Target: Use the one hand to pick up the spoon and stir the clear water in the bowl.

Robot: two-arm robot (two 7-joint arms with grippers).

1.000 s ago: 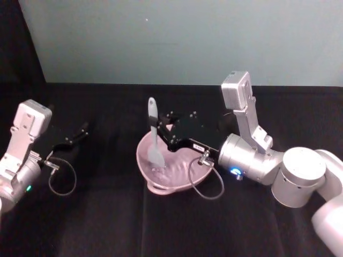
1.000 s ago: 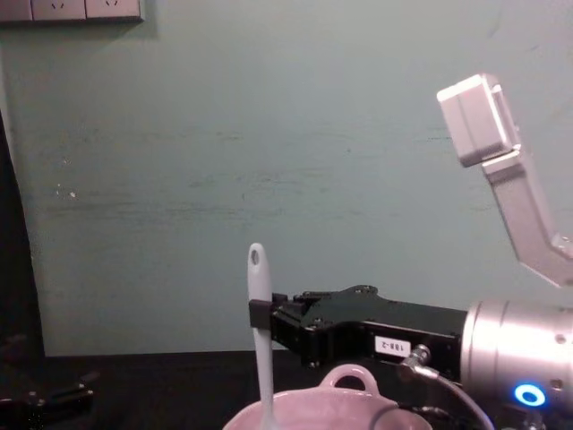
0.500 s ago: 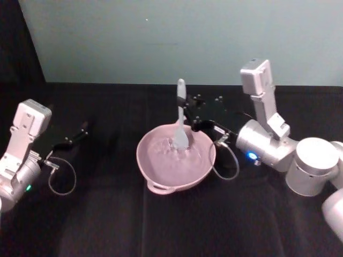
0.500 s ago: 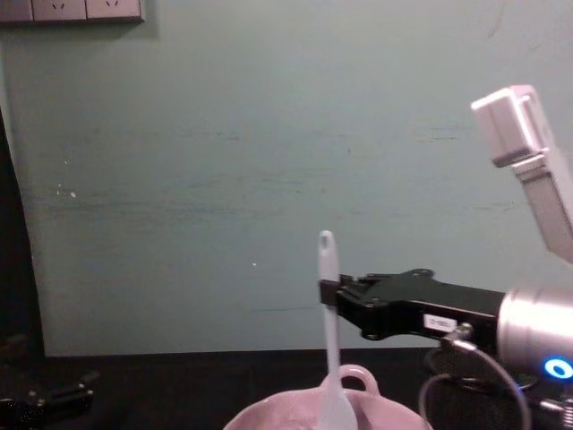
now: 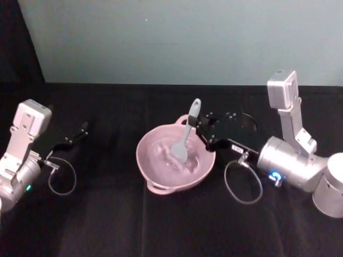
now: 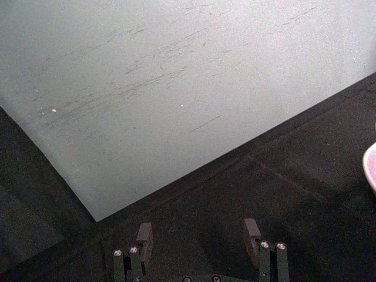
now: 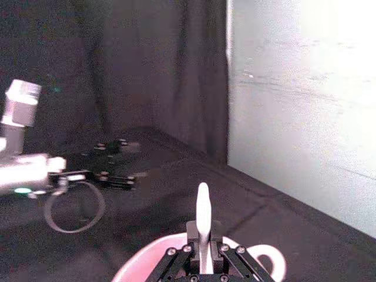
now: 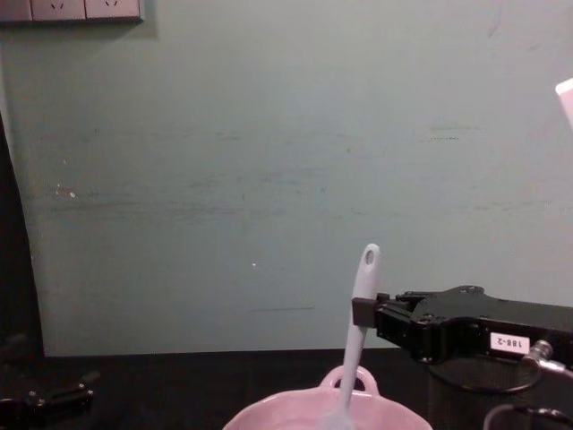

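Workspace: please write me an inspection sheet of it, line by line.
Surface: black cloth, no spill seen.
Job's things: spoon tilted, its head down in the pink bowl; water shows faint ripples.
Clutter: black mesh cup right of the bowl.
Grippers: right gripper, jaws shut on the spoon's handle; left gripper, jaws open, holding nothing, parked at left.
Cables: right cable and left cable loop at the wrists, outside the bowl.
Surroundings: pale green wall; sockets high up.

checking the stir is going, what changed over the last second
The right gripper, jaws shut on the spoon, swept it from the left side of the bowl across toward its right, and the spoon went from upright to leaning. The bowl and the parked left gripper stayed put.
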